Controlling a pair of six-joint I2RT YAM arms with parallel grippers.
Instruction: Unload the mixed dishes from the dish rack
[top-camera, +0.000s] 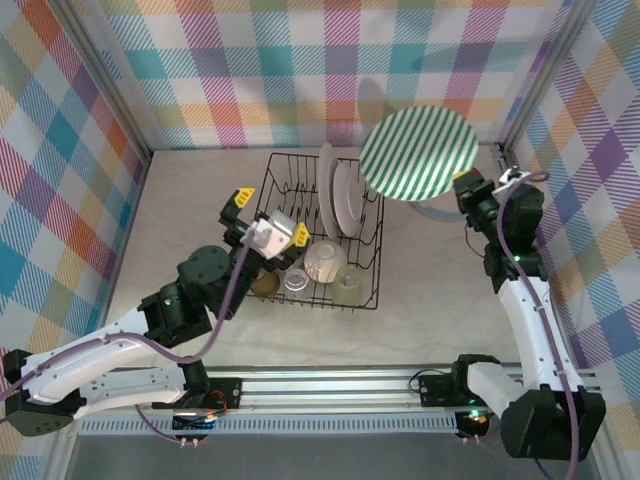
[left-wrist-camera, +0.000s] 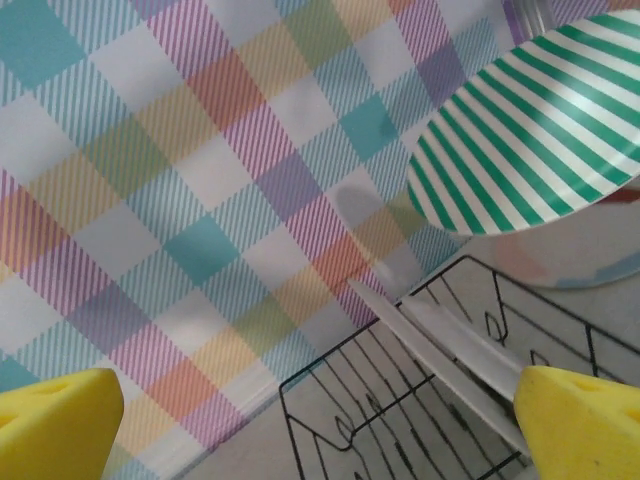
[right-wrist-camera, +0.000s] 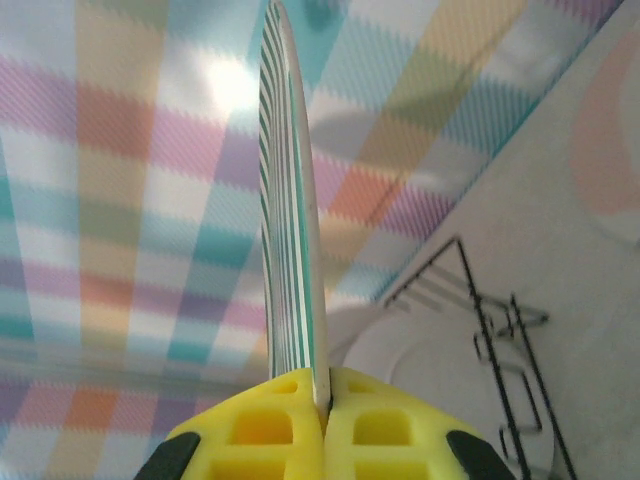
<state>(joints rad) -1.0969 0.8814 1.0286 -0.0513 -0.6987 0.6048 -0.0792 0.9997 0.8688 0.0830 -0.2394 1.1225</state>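
My right gripper (top-camera: 460, 186) is shut on the rim of a green-striped plate (top-camera: 418, 152), held in the air right of the black wire dish rack (top-camera: 288, 172). In the right wrist view the plate (right-wrist-camera: 288, 200) stands edge-on, pinched in the right gripper (right-wrist-camera: 323, 408). Two white-backed plates (top-camera: 338, 196) stand upright in the rack. A cream bowl (top-camera: 325, 260), amber cup (top-camera: 264, 284), clear cup (top-camera: 297, 280) and pale yellow-green cup (top-camera: 348, 281) sit at its front. My left gripper (top-camera: 269, 217) hovers open over the rack's left side, nothing between its fingers (left-wrist-camera: 60, 425).
A ringed plate (top-camera: 437, 213) lies flat on the table under the striped one, right of the rack. Checked walls close in the table at the back and both sides. Bare table lies left of the rack (left-wrist-camera: 400, 400) and in front of it.
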